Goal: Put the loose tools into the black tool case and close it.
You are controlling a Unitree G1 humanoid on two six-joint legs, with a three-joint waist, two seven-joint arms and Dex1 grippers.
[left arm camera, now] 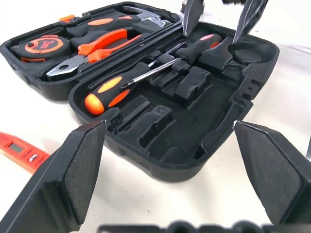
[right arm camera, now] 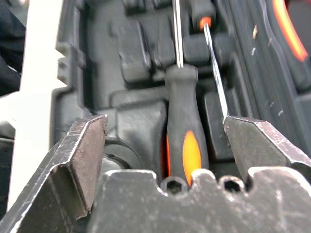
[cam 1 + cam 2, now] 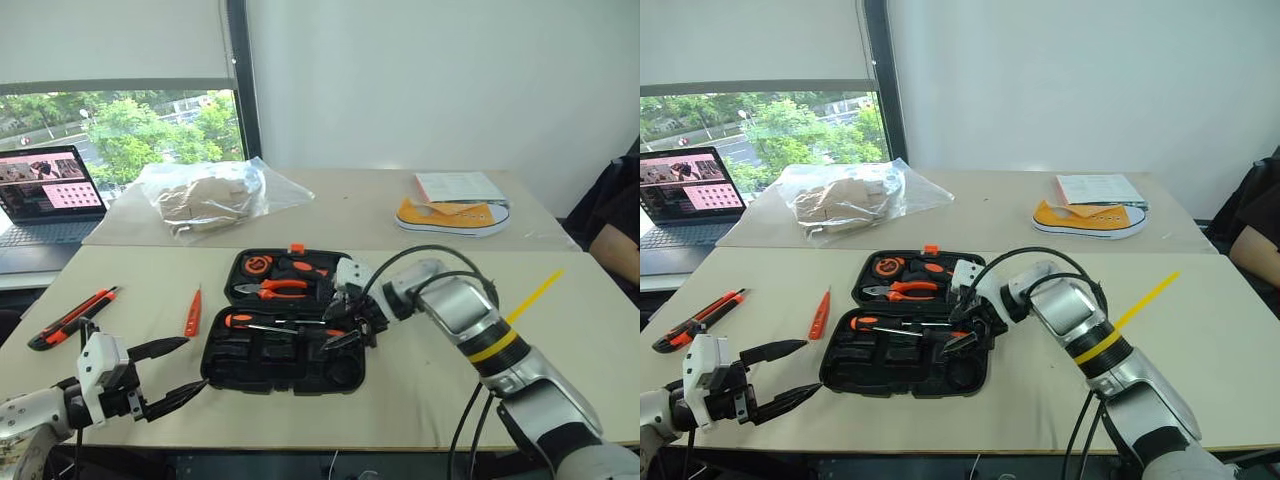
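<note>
While the tool case lies open mid-table, the right gripper hangs open-jawed over its screwdrivers; the left gripper gapes at the near edge. The knife and pen tool lie toward the table's left edge. From the right wrist, a screwdriver handle lies between the spread fingers.

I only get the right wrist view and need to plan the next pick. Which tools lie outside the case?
Observer: Two, on the table left of the black tool case. The utility knife is farthest left, and the small orange pen-like tool is nearer the case.
Operator: Is the left gripper free?
Observer: Yes, the left gripper is open and empty, near the case's front left corner.
Operator: What's in the far half?
Observer: Orange-handled pliers and a tape measure.
</note>
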